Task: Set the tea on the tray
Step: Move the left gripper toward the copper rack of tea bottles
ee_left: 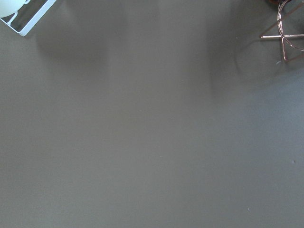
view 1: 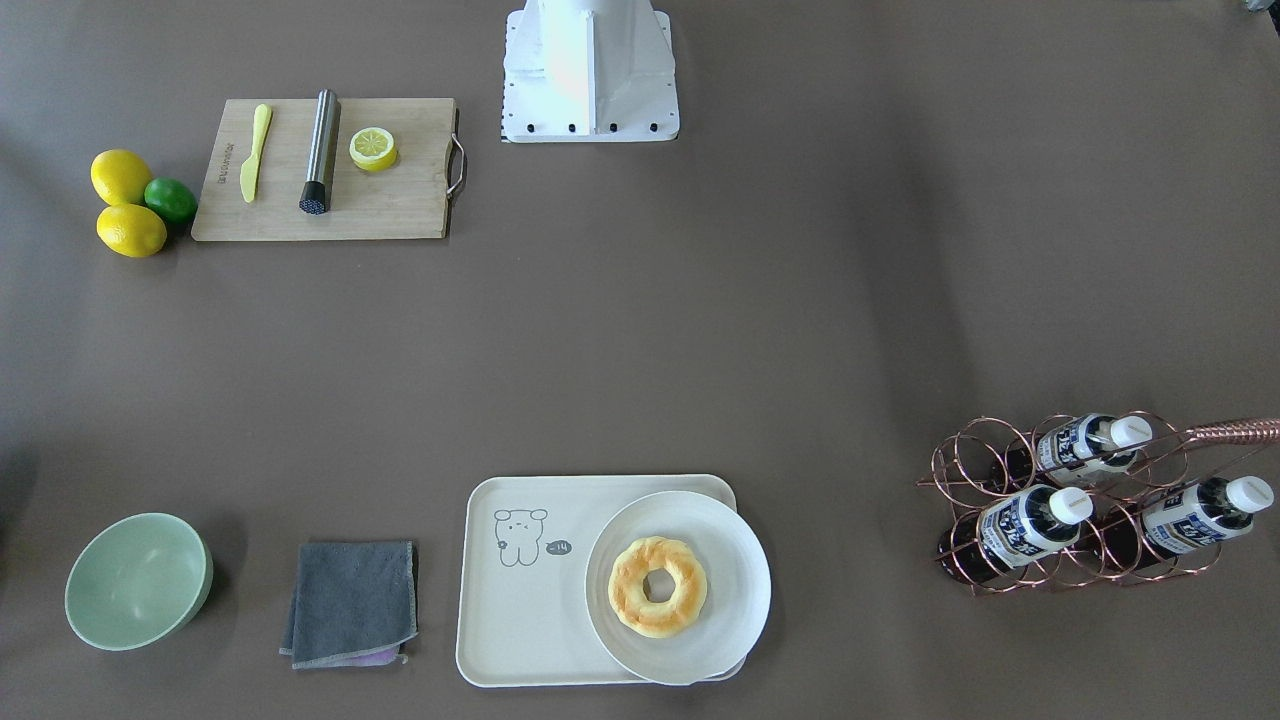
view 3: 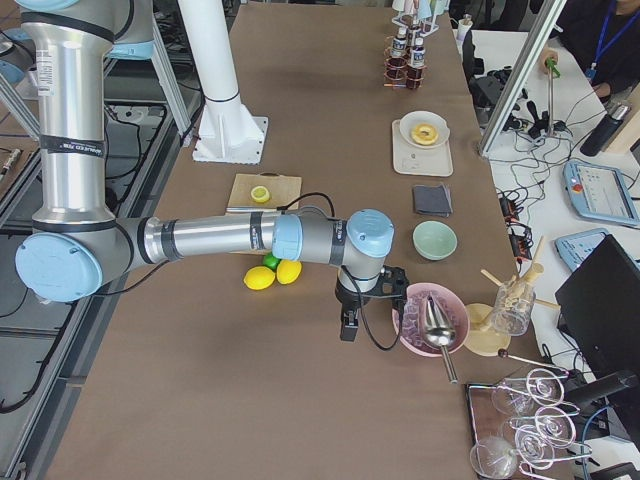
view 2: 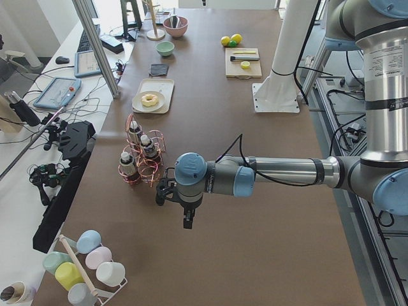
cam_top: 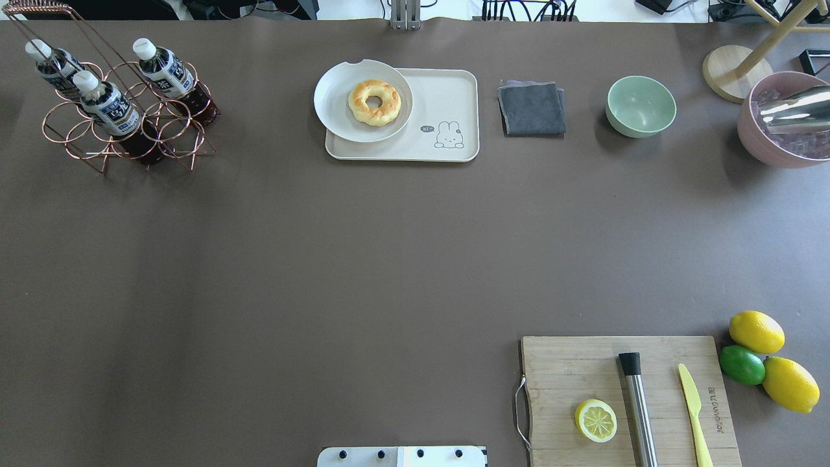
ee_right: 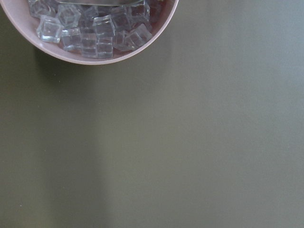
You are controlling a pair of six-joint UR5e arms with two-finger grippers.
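Status: not started. All three tea bottles stand upright in the copper wire rack (view 1: 1235, 430) at the far corner of the table (cam_top: 389, 259) on the robot's left. That includes the tea bottle (cam_top: 110, 109) nearest the robot. None is on the tray (cam_top: 450, 94), and nothing grips any of them.

The tray lies at the far edge, mid-table, well apart from the rack. A white plate (cam_top: 334, 120) carrying a doughnut (cam_top: 374, 102) covers its rack-side half and overhangs the rim. The half with the bear drawing is bare and looks, in my judgement, like the only room for a bottle.

The left gripper (view 2: 186, 221) hangs over bare table just beside the rack, fingers pointing down, touching nothing. Its wrist view catches only a foot of the rack in one corner. The right gripper (view 3: 347, 330) hovers beside the pink bowl (ee_right: 90, 60) of ice at the opposite end. I cannot tell how wide either gripper's fingers are set, as only the side views show them.

Outstanding: reach a bottle, grasp it, lift it clear of the wire rings, carry it across and set it on the bare half.
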